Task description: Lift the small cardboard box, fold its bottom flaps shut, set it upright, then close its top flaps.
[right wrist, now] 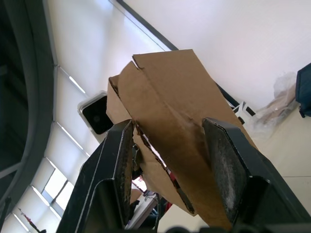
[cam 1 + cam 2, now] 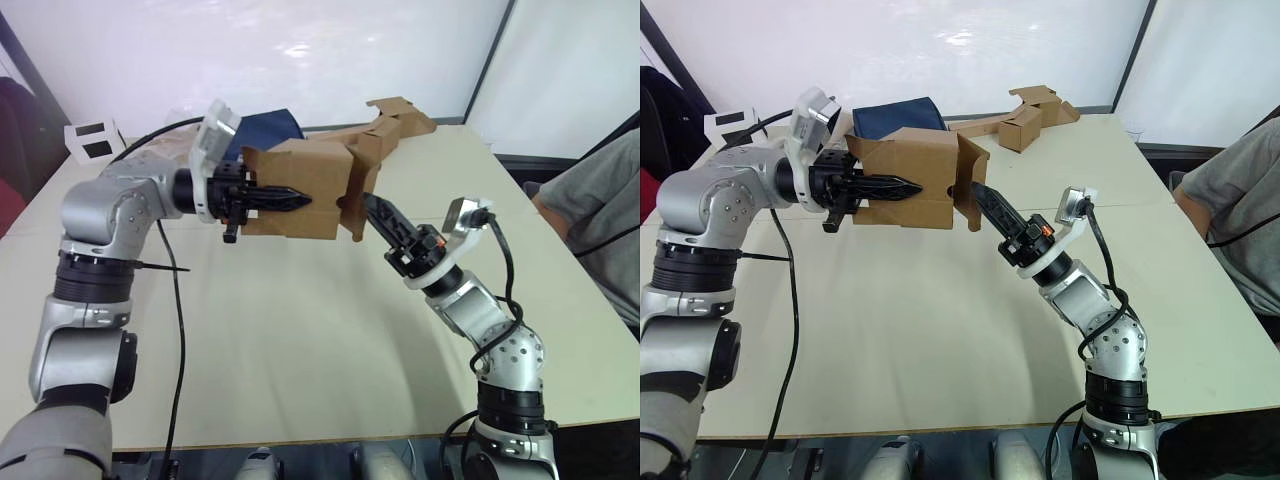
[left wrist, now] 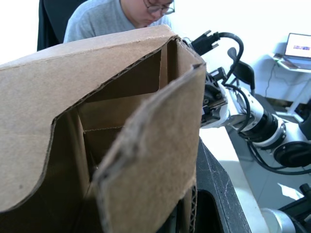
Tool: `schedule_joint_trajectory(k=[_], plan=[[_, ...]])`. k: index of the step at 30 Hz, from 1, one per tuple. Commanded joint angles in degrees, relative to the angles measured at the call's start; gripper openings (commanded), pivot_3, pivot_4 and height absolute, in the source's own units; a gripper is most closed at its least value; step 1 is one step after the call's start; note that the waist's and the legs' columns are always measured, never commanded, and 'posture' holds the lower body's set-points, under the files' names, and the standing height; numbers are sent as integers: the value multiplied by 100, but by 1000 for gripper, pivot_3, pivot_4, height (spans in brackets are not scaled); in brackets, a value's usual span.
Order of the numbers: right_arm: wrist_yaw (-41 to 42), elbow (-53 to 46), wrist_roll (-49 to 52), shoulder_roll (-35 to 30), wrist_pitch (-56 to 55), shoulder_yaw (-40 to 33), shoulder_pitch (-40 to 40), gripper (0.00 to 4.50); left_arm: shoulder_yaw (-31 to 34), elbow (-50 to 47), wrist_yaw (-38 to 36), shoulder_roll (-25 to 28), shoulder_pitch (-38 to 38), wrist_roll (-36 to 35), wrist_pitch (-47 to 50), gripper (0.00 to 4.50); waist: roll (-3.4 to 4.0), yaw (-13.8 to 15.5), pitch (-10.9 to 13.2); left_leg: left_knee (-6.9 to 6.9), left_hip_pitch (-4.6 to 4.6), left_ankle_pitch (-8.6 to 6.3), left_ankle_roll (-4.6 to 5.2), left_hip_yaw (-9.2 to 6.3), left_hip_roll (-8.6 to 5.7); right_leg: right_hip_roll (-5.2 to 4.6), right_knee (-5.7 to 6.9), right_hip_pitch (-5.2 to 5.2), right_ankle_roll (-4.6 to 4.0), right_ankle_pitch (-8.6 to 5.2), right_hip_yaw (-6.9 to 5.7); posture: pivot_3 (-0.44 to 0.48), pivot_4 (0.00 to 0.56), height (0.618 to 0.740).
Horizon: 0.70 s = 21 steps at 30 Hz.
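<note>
The small cardboard box [image 2: 300, 175] hangs on its side above the table, held in the air. My left gripper [image 2: 288, 201] is shut on its front wall, one finger [image 3: 214, 194] outside the wall. Brown flaps [image 2: 358, 190] stick out open at the end that faces my right arm; I cannot tell whether these are the bottom flaps or the top flaps. My right gripper [image 2: 372, 208] is open at that end, and in the right wrist view its fingers [image 1: 228, 160] stand either side of a flap edge [image 1: 170, 111].
A cluster of brown cardboard pieces [image 2: 398, 120] lies at the table's far right. A dark blue object [image 2: 898, 115] sits behind the box, and a white box with black squares [image 2: 93, 138] at the far left. A seated person [image 2: 600, 215] is beside the table's [image 2: 300, 340] right edge.
</note>
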Motion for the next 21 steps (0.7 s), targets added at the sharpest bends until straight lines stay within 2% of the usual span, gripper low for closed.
schedule_joint_trajectory(k=[1, 4, 7, 21], plan=[[-33, -78, 105, 73, -81, -25, -27, 2282, 165, -149, -15, 84, -79, -113, 22, 0, 0, -2, 0, 0, 0, 0, 0, 0, 0, 0, 0, 0, 0, 0, 0, 0, 150, 740], [-64, -42, 111, 120, -118, -41, -47, 1482, 163, -156, -6, 90, -74, -126, 24, 0, 0, -1, 0, 0, 0, 0, 0, 0, 0, 0, 0, 0, 0, 0, 0, 0, 150, 740], [-52, -33, 158, 159, -115, -45, -60, 275, 161, -154, -3, 93, -72, -130, 24, 0, 0, -1, 0, 0, 0, 0, 0, 0, 0, 0, 0, 0, 0, 0, 0, 0, 150, 740], [-93, -90, 69, 236, -145, 69, -62, 275, 148, -159, -10, 104, -41, -145, 23, 0, 0, -1, 0, 0, 0, 0, 0, 0, 0, 0, 0, 0, 0, 0, 0, 0, 150, 740]])
